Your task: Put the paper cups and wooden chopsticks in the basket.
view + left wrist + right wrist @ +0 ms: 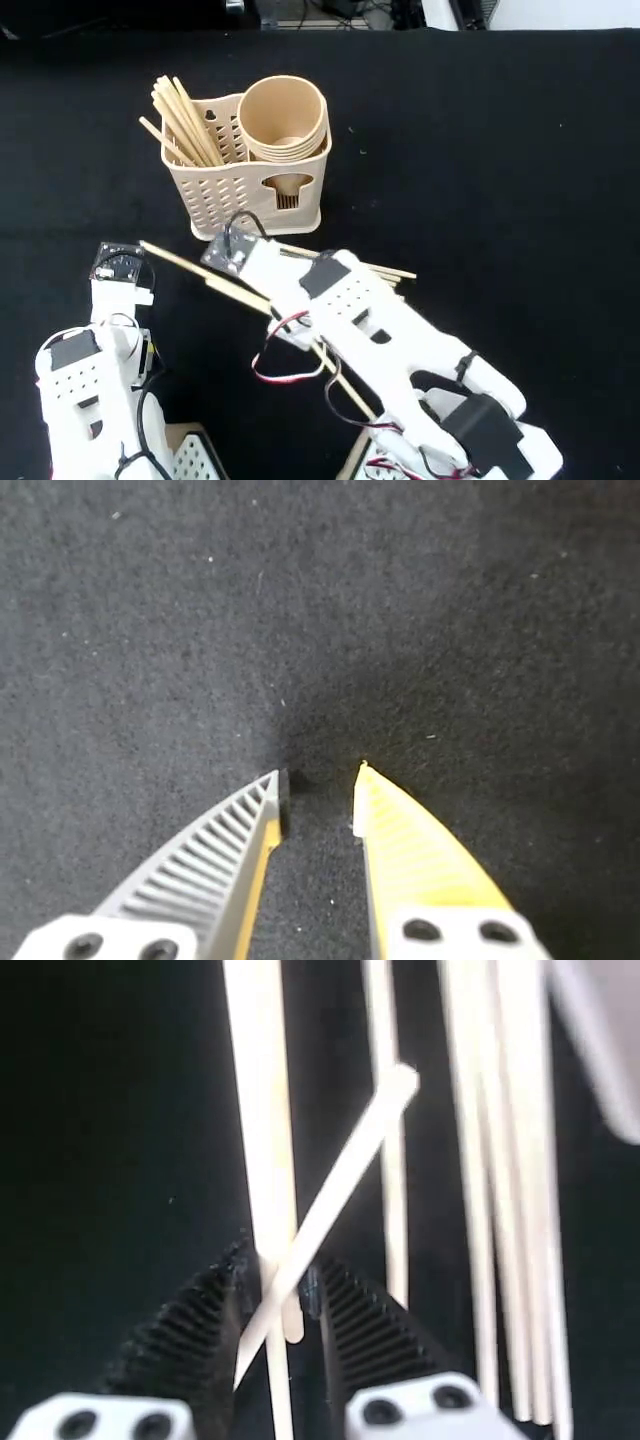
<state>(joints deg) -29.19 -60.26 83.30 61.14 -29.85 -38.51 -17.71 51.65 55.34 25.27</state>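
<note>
A beige slotted basket (215, 195) stands on the black cloth. It holds stacked paper cups (283, 115) and a bundle of wooden chopsticks (185, 125). My right gripper (280, 1275) is just in front of the basket (600, 1050), shut on two crossed chopsticks (262, 1140). From above, that long pair (180, 262) sticks out to the left of the right arm's wrist (240, 255). Several more chopsticks (385, 272) lie flat under and beside the arm (500, 1160). My left gripper (320, 790) hangs over bare cloth at the front left (120, 270), slightly open and holding nothing.
The black cloth (500, 150) covers the whole table, with wide free room to the right and behind the basket. The arms' white bases (190, 455) sit at the front edge. The right arm's body (400, 340) lies across the front middle.
</note>
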